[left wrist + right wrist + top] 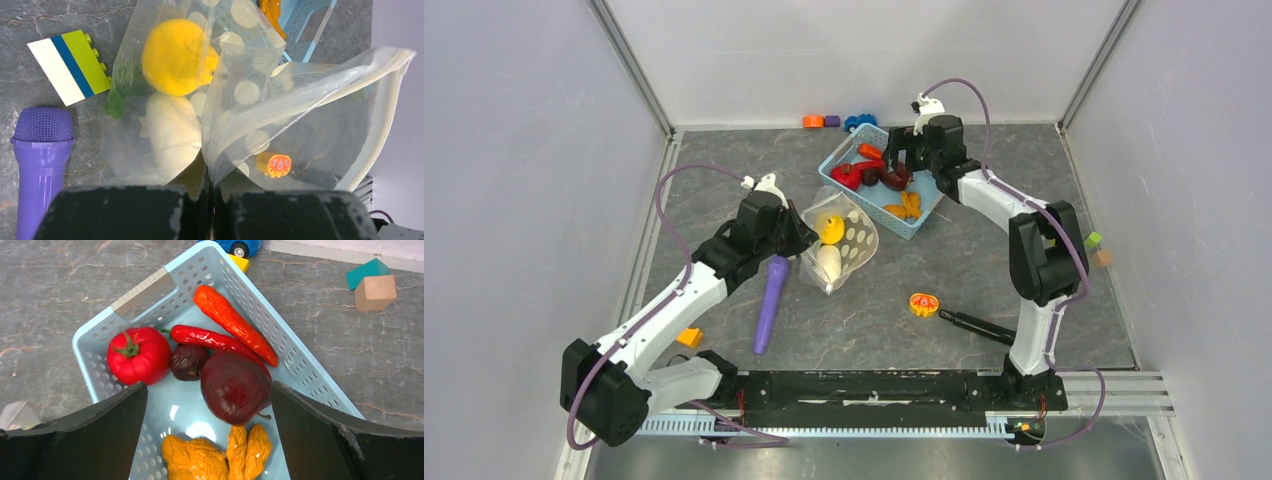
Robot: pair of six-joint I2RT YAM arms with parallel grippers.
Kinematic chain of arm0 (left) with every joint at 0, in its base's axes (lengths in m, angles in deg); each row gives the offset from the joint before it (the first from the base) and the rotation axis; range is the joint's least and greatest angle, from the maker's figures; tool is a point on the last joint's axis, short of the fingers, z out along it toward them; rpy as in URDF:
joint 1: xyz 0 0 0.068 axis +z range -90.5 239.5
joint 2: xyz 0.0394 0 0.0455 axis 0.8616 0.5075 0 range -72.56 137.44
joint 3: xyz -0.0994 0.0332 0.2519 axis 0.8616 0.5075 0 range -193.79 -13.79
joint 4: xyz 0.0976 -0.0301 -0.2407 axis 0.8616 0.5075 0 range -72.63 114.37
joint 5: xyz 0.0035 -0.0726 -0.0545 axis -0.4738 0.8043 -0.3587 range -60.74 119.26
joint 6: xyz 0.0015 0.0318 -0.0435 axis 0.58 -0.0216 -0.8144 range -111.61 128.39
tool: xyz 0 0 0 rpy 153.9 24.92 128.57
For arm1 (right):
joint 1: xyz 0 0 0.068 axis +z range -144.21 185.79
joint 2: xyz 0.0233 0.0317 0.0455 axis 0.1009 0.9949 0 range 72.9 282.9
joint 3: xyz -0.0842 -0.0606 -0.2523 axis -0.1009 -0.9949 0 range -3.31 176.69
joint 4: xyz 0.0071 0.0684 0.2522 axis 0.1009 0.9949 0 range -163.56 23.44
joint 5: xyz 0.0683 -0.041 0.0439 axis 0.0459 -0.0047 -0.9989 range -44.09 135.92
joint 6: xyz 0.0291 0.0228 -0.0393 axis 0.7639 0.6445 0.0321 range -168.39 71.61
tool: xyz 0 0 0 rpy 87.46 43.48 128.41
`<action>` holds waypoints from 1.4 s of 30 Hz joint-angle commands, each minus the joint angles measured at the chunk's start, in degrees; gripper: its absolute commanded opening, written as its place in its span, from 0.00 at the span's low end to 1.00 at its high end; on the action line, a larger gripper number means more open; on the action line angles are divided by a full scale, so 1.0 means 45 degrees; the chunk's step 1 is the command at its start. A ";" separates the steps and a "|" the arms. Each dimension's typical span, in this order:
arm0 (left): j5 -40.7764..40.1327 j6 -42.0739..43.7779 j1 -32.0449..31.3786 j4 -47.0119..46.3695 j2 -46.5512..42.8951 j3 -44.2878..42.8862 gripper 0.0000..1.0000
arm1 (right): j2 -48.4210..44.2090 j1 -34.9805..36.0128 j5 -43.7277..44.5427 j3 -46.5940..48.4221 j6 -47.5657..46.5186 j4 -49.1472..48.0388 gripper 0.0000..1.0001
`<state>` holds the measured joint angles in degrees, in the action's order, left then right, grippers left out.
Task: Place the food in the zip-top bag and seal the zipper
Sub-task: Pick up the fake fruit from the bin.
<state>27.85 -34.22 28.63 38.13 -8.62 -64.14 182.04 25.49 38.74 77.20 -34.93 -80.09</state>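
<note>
Left hand (210,196) tight on zip-top bag (305,95).

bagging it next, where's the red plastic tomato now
In the right wrist view, the red plastic tomato sits at the left of the light-blue lattice basket, beside the small dark ball.

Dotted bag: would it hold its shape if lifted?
Probably not: the dotted bag folds and creases where the left tool pinches it, so it looks floppy. The yellow pepper and white egg inside would likely weigh it down.
</note>
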 commanded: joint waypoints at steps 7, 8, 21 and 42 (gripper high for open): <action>-0.0238 -0.0140 0.0025 -0.0141 -0.0225 0.0007 0.02 | 0.2545 0.0211 0.2027 0.2897 -0.0575 0.0915 0.98; -0.0214 -0.0150 0.0023 -0.0121 -0.0228 -0.0002 0.02 | 0.2658 0.0230 0.2188 0.2938 -0.0569 0.1017 0.98; -0.0341 -0.0355 0.0025 -0.0120 -0.0325 -0.0081 0.02 | 0.3835 0.0599 0.2554 0.2619 -0.1134 0.1089 0.98; -0.0590 -0.0668 0.0025 -0.0211 -0.0632 0.0265 0.02 | 0.1765 0.0675 0.2489 0.0730 -0.1665 0.0284 0.27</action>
<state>26.12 -34.59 28.63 38.52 -10.44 -63.46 196.40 28.21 49.84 82.36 -40.49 -77.38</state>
